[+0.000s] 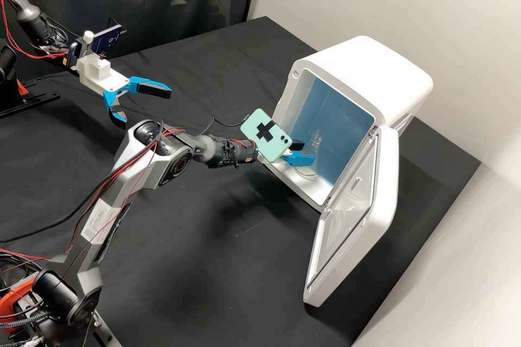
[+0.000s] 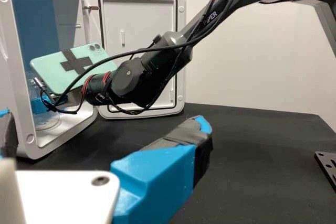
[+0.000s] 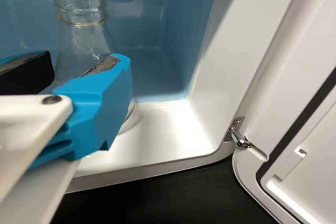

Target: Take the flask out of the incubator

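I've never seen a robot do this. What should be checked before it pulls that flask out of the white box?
1. Door of the incubator swung open: ok.
2. Flask standing upright inside: ok.
3. Right gripper inside, at the flask: ok.
4. Firm hold on the flask: cannot tell.
5. Left gripper open, well away over the bench, off the way out: ok.
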